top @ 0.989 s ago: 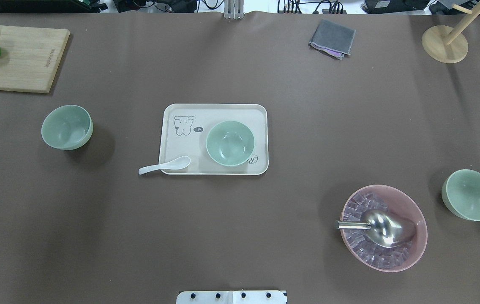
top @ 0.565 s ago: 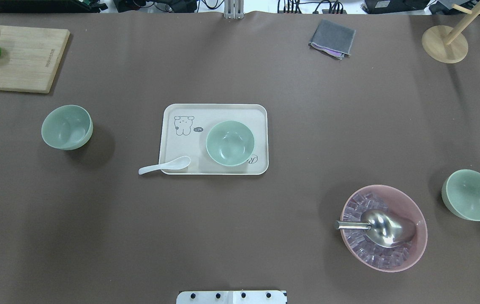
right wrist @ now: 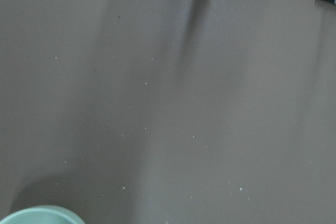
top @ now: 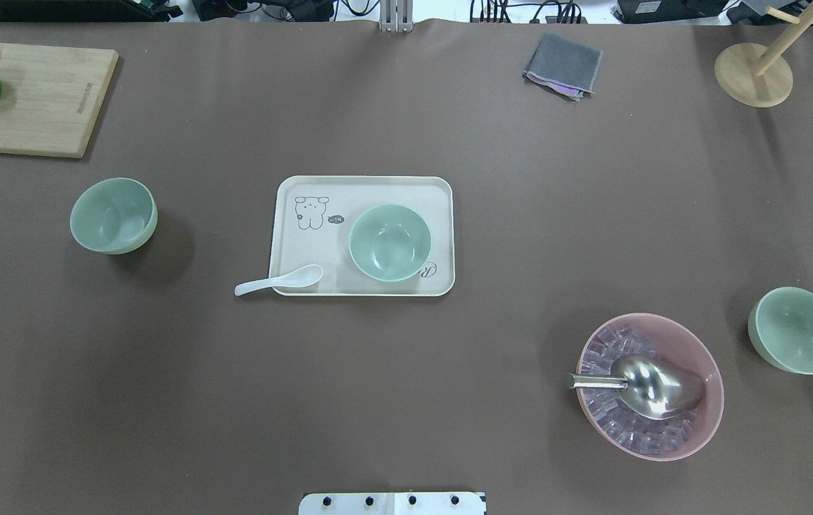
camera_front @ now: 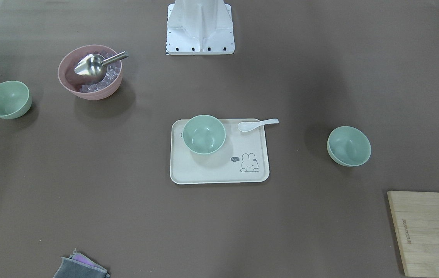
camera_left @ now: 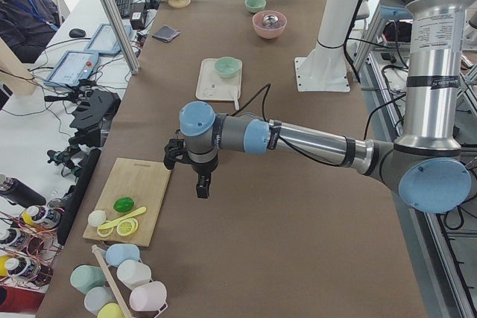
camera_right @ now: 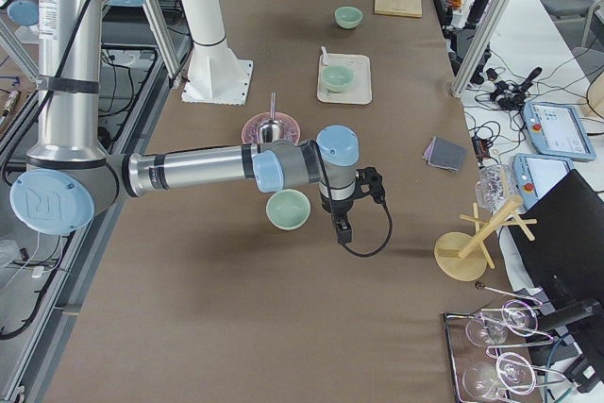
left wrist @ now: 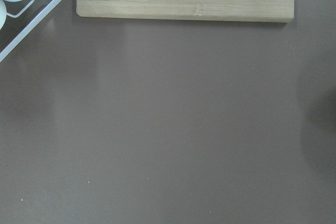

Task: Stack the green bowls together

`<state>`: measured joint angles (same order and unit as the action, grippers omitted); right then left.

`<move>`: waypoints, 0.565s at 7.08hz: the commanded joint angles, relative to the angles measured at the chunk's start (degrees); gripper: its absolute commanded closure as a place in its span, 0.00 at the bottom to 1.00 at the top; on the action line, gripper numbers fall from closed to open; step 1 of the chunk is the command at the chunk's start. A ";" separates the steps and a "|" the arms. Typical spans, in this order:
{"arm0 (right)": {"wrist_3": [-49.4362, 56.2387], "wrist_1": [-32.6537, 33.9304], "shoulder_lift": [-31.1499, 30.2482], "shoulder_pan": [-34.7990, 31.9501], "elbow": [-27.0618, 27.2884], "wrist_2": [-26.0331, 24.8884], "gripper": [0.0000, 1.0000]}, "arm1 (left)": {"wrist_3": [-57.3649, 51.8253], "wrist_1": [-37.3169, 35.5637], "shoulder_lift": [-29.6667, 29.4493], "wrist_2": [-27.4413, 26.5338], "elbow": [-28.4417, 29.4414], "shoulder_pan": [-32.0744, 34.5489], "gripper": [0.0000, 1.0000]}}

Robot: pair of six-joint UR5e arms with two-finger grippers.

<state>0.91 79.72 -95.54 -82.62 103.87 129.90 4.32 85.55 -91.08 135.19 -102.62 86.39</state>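
Three pale mint-green bowls stand apart on the brown table. One bowl point(top: 114, 215) is at the left, one point(top: 390, 242) sits on the cream tray point(top: 363, 187), and one point(top: 796, 330) is at the right. All show in the front-facing view point(camera_front: 349, 146) point(camera_front: 204, 134) point(camera_front: 7, 99). My left gripper point(camera_left: 201, 184) shows only in the exterior left view, above the table near the cutting board. My right gripper point(camera_right: 342, 226) shows in the exterior right view, beside the right bowl point(camera_right: 288, 209), and at the top edge of the exterior left view. I cannot tell whether either is open or shut.
A white spoon point(top: 279, 280) lies across the tray's near-left edge. A pink bowl point(top: 707, 418) holds ice and a metal scoop point(top: 646, 386). A cutting board point(top: 34, 100) with fruit is far left, a grey cloth point(top: 563, 65) and a wooden stand point(top: 753, 75) at the back.
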 commanded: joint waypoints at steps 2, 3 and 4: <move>-6.85 -8.97 3.06 0.70 0.02 -0.62 0.00 | 0.95 17.38 -5.57 -0.71 7.98 0.09 0.02; -9.49 -8.97 4.73 2.01 0.10 0.43 0.00 | 2.26 19.29 -6.04 -0.63 8.83 0.01 0.02; -14.22 -9.41 5.71 4.72 0.10 0.44 0.00 | 1.75 23.74 -6.13 -0.71 9.10 -0.08 0.02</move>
<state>-8.29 70.78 -91.41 -80.52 103.95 129.92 5.88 103.98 -96.54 134.58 -94.79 86.40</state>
